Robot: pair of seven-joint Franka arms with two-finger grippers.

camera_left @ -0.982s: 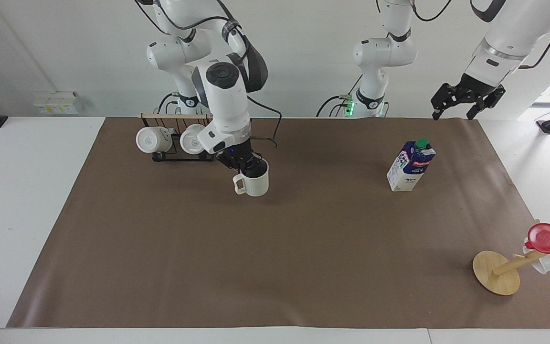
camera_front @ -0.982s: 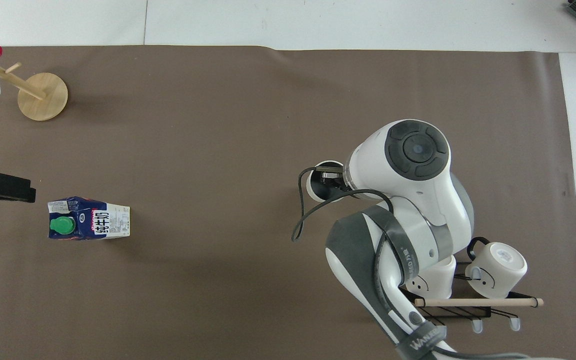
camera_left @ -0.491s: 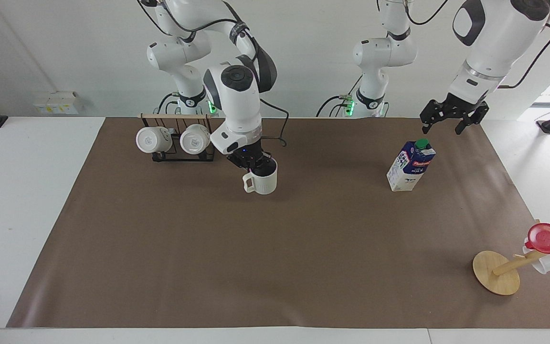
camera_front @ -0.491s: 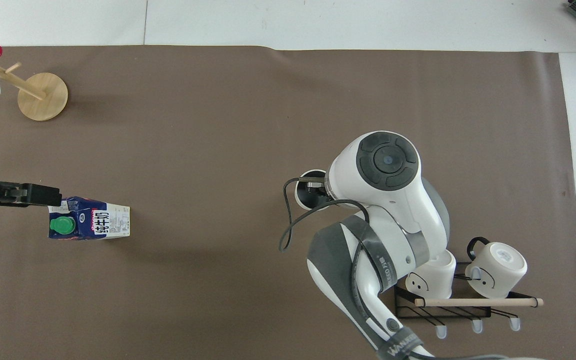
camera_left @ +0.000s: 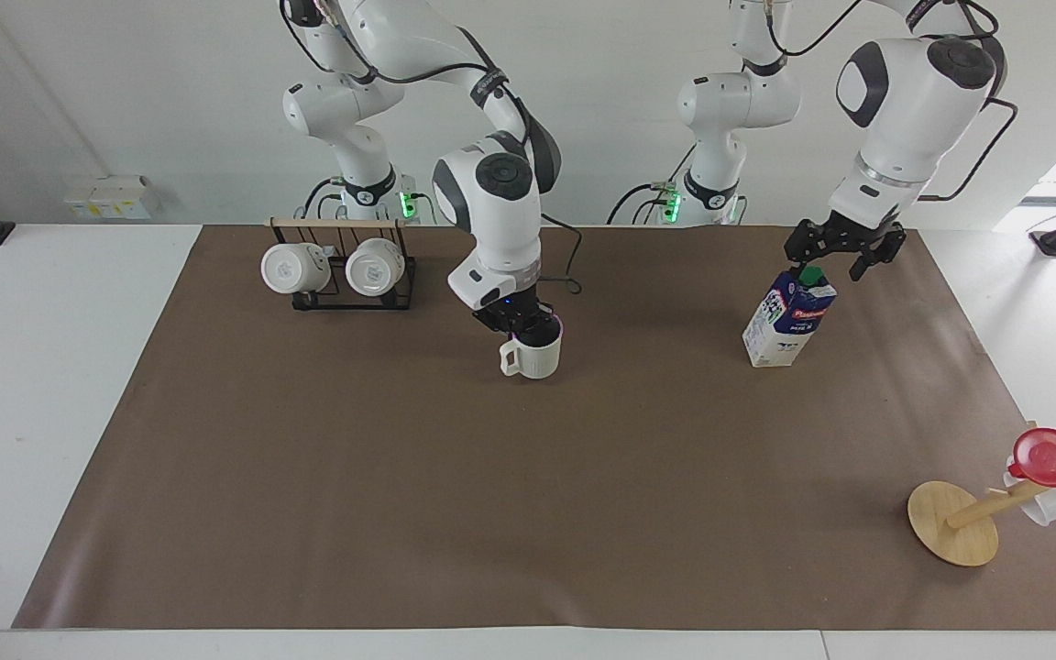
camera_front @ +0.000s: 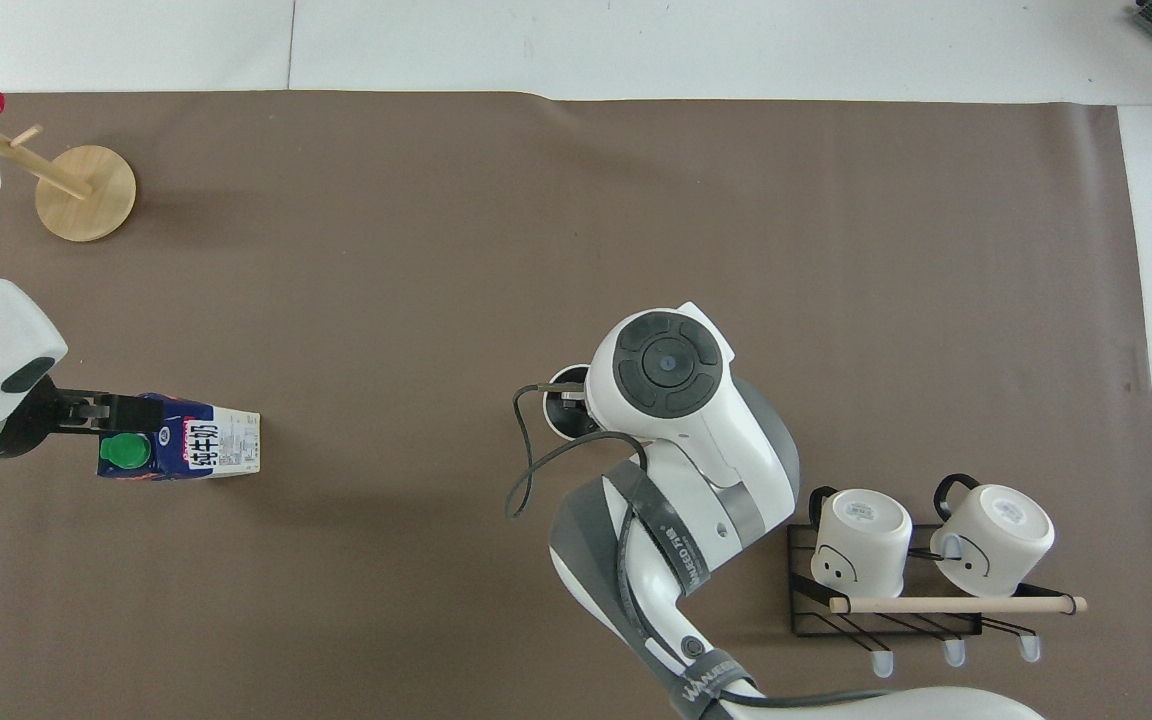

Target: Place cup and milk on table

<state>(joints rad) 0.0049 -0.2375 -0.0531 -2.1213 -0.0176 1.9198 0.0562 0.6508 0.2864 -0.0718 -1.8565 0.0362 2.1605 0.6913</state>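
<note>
Carrying the cup (camera_left: pixel 535 354) over the middle of the bench (camera_left: pixel 51 385) mat, right tool (camera_left: pixel 525 327) clenched on its rim from above; hovering with the left tool (camera_left: pixel 829 254), spread, just over the milk (camera_left: pixel 786 318); needing lowering around the carton next.

The cup (camera_left: pixel 533 357) is cream-white with a dark inside. The milk (camera_left: pixel 786 319) is a white carton with a dark blue top, a red band, black lettering and a green cap (camera_front: pixel 124 451) at its 12 o'clock. The table (camera_left: pixel 51 367) is white under a brown mat (camera_left: pixel 491 495). Two white mugs (camera_front: pixel 871 540) hang on a black rack (camera_front: pixel 886 620). The red cup (camera_left: pixel 1055 456) is on a pale wooden stand (camera_left: pixel 950 522).
</note>
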